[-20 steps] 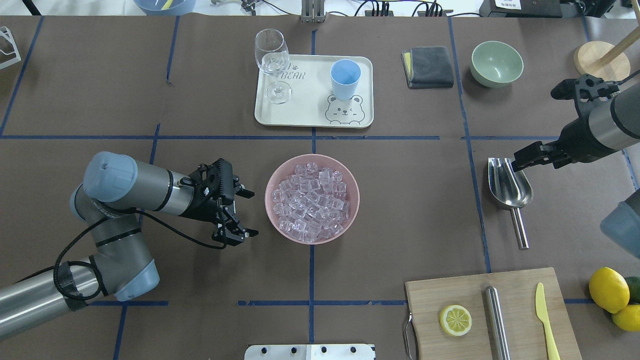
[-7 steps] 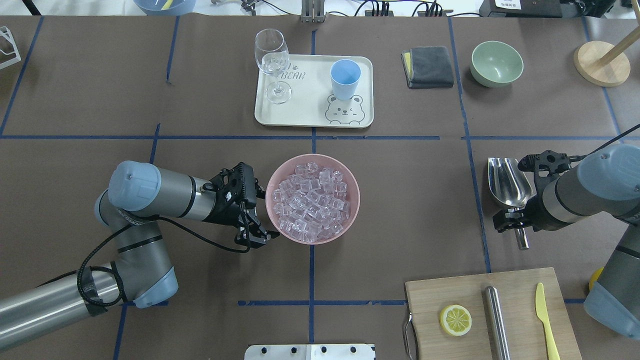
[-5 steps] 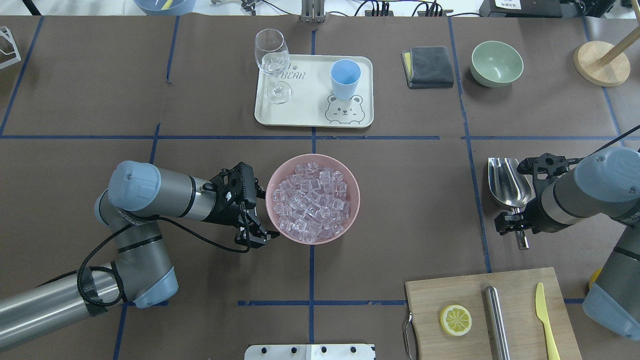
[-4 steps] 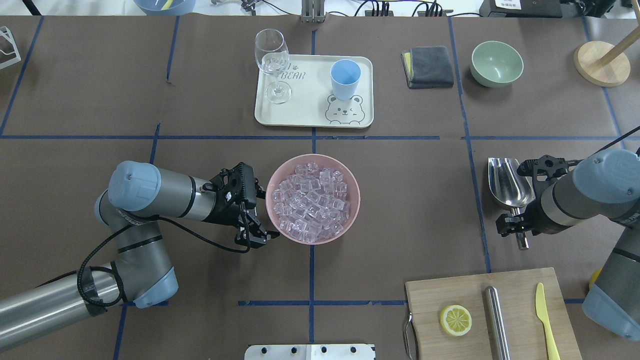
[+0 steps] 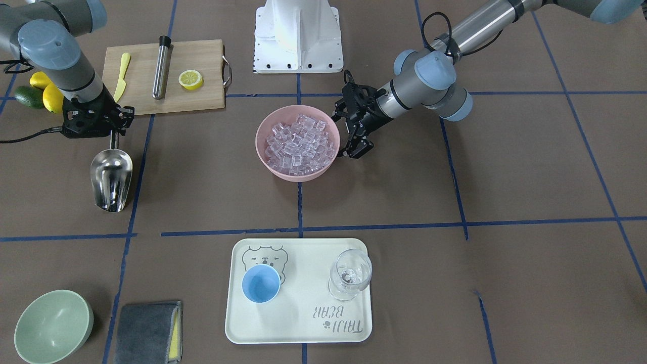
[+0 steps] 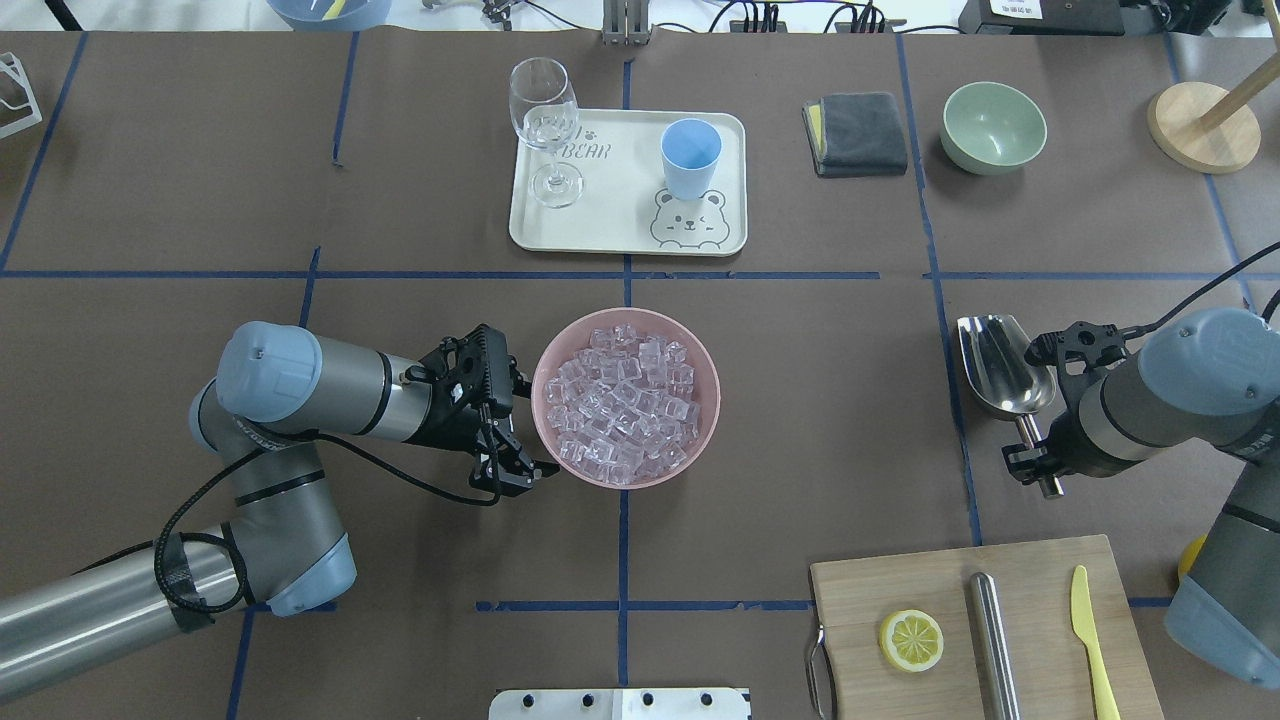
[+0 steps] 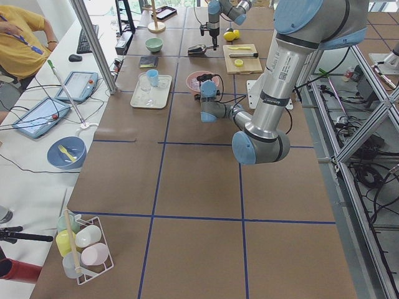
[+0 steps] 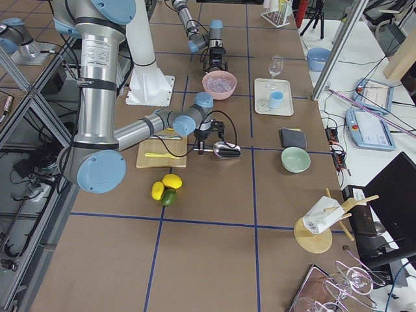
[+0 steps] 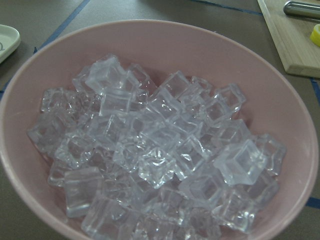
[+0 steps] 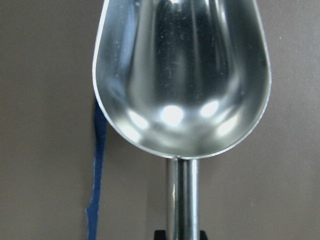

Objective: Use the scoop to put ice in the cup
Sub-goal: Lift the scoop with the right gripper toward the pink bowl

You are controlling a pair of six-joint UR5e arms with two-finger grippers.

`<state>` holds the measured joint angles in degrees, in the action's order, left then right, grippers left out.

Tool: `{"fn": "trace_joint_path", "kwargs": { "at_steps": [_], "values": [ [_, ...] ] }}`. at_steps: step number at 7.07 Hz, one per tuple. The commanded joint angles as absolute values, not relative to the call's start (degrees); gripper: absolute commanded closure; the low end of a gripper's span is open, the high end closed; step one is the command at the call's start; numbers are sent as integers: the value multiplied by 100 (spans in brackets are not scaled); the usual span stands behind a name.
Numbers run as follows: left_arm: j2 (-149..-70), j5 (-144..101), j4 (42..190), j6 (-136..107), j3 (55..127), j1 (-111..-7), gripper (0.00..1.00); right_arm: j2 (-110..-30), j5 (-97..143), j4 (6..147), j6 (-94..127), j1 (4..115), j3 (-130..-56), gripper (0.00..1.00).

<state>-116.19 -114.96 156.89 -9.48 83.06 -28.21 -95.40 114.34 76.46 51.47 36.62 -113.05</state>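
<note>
The ice (image 6: 622, 400) fills a pink bowl (image 6: 712, 400) at mid-table, and fills the left wrist view (image 9: 160, 155). My left gripper (image 6: 530, 427) is open, its jaws spread against the bowl's left side. The steel scoop (image 6: 1000, 370) is empty and lies right of the bowl. My right gripper (image 6: 1035, 465) is shut on its rod handle. The right wrist view shows the scoop's bowl (image 10: 182, 75) with the handle running down between my fingers. The light-blue cup (image 6: 690, 155) stands upright and empty on a cream tray (image 6: 600, 235) at the far side.
A stemmed glass (image 6: 545, 120) stands on the tray left of the cup. A grey cloth (image 6: 858, 132) and a green bowl (image 6: 993, 127) are far right. A cutting board (image 6: 1000, 590) holds a lemon slice, a steel cylinder and a yellow knife. Lemons (image 5: 48, 93) lie beside my right arm.
My right gripper came down onto the scoop's handle and closed; the scoop has now shifted left and turned a little. My left gripper moved up to the bowl, then stayed still.
</note>
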Motion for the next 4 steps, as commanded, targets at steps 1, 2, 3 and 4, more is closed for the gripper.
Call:
{"fn": "trace_joint_path", "kwargs": {
  "at_steps": [1, 2, 3, 4],
  "values": [
    [-11619, -11496, 15688, -949, 8306, -2821, 1, -9501, 11426, 7681, 4501, 3831, -11687, 100],
    [-11619, -11496, 15697, -949, 8306, -2821, 1, -9484, 11469, 7682, 3995, 3997, -11776, 100],
    [-11610, -11496, 15697, -949, 8306, -2830, 1, -9257, 11435, 7699, 2824, 4130, -11856, 100],
    [-11610, -11496, 15706, -949, 8314, -2830, 1, -9203, 11504, 7699, 2778, 4192, -11900, 100]
  ]
}}
